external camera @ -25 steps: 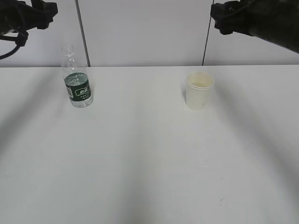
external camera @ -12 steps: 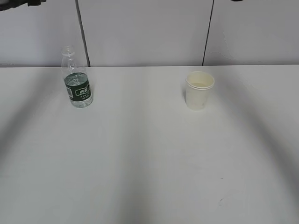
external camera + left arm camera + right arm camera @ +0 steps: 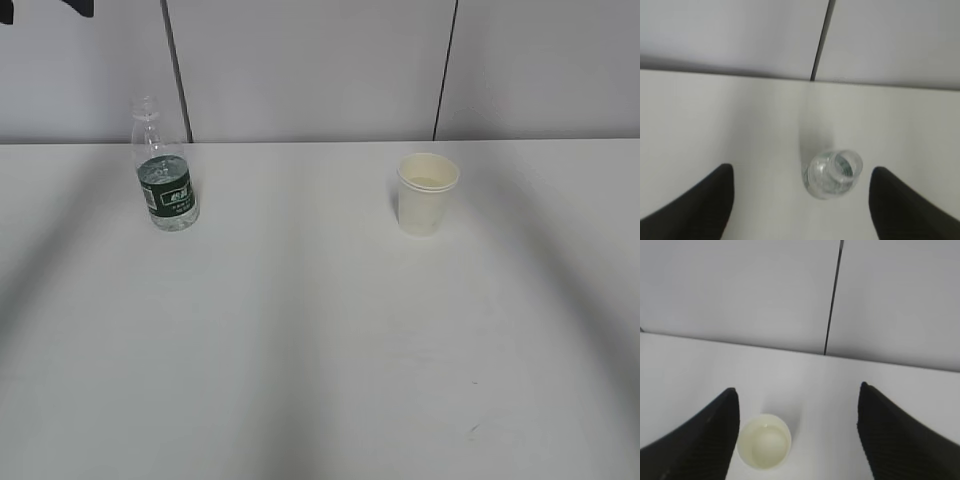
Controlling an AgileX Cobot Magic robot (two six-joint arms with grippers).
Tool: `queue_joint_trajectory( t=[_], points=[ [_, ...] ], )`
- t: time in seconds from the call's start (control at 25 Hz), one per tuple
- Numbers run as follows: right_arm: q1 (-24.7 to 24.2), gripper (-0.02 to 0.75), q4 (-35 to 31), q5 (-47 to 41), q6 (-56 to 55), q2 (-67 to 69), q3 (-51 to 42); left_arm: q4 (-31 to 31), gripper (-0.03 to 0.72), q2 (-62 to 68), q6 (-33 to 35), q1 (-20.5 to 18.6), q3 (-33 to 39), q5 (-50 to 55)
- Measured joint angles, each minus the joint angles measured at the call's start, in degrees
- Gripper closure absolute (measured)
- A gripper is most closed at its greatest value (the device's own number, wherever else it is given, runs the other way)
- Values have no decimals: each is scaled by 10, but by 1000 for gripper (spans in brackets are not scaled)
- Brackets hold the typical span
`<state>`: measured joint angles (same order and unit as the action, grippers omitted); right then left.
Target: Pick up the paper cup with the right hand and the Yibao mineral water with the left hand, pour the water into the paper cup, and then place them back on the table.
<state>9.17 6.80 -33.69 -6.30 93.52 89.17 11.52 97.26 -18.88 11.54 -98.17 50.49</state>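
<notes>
While upright, bottle [image 3: 165,170], neck skyward

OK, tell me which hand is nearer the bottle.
Left. The left hand hangs open above the bottle, fingers either side. The right hand is open over the cup, across the table.

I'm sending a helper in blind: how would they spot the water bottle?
Look at the white table, left side near the back wall. The bottle stands upright there, clear and capless with a dark green label, taller than the white cup far to its right.
</notes>
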Motion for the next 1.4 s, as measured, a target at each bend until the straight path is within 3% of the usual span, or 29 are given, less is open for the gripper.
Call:
queue_joint_trajectory(
  t=[0.24,0.48,0.84,1.08,1.4],
  points=[
    [0,166,-22,-203,-10,8,75,-22,179,19,52,0,-40,160],
    [0,166,-24,-354,-39,43,165,-25,181,20,65,0,-43,206],
    [0,166,-60,-381,-41,60,195,-29,183,20,86,0,-44,209],
    [0,166,-72,-381,-35,12,113,-48,184,6,89,0,-29,208],
    [0,166,-76,-381,-22,-181,-94,-53,185,-164,90,0,136,209]
  ],
)
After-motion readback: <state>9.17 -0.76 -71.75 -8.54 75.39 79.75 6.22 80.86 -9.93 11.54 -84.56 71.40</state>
